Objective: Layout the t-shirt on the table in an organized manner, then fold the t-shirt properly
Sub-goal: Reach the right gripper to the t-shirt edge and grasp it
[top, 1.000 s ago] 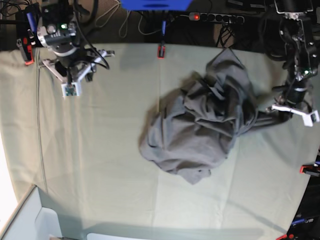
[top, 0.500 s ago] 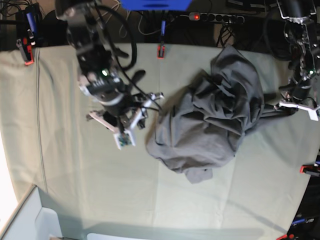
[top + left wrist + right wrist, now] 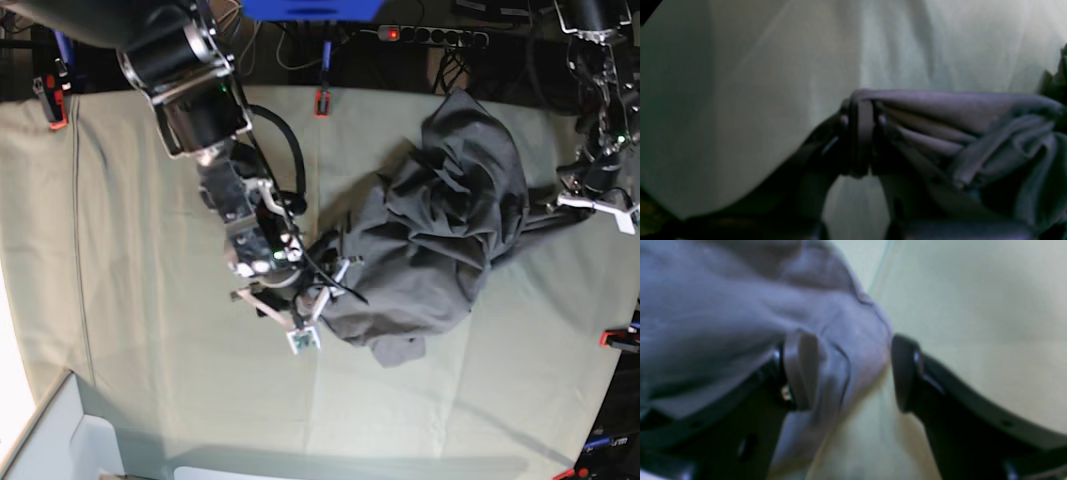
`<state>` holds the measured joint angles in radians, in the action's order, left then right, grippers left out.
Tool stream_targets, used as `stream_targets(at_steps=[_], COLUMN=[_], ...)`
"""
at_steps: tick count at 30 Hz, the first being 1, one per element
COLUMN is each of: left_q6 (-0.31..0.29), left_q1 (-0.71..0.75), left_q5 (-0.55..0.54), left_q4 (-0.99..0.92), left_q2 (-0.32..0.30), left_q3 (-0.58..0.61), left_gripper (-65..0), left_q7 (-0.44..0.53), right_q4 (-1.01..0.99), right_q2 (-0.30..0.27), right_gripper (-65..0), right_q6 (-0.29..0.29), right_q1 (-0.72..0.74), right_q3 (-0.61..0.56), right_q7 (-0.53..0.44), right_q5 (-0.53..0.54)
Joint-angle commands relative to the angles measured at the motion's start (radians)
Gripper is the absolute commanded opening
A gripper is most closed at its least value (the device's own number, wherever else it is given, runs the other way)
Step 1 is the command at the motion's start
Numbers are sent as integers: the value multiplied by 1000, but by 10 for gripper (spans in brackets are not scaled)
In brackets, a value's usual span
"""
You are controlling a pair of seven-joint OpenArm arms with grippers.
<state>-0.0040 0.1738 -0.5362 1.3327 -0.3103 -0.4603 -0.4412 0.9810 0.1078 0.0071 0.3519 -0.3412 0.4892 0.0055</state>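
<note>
T-shirt (image 3: 440, 230): bunched on surface (image 3: 150, 380); left gripper (image 3: 858, 133) clenched on its edge, right gripper (image 3: 846, 373) jaws spread astride a fold, to spread it.

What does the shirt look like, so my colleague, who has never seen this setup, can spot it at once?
Start from the large table draped in pale grey-green cloth. Right of its centre lies the crumpled medium-grey cotton t-shirt, bunched in a heap with one end drawn towards the far edge. It is the only dark, rumpled fabric on the smooth pale cover, and both robot claws meet it at its edges.
</note>
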Motion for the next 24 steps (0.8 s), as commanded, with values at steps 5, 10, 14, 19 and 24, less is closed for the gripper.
stream_targets(at_steps=[5, 10, 14, 19, 24], left_q6=[-1, -1, -1, -1, -1], left_q1=[-9, -10, -16, -41, -78], left_q5=[-2, -2, -8, -11, -12], left_q4=[15, 15, 15, 34, 63], left_q2=[-19, -19, -19, -19, -19], left_q3=[-7, -8, -12, -13, -15], left_gripper=[-648, -648, -648, -648, -648], left_q7=[25, 25, 25, 25, 25], right_q4=[-182, -230, -227, -78, 258], right_q2=[5, 0, -18, -39, -49], right_gripper=[-292, -336, -634, -650, -650], right_q6=[-5, -3, -5, -5, -2], right_q1=[82, 89, 86, 29, -87], right_q3=[6, 6, 9, 189, 344], right_q7=[-151, -174, -175, -171, -171], right_q5=[-6, -8, -8, -8, -6])
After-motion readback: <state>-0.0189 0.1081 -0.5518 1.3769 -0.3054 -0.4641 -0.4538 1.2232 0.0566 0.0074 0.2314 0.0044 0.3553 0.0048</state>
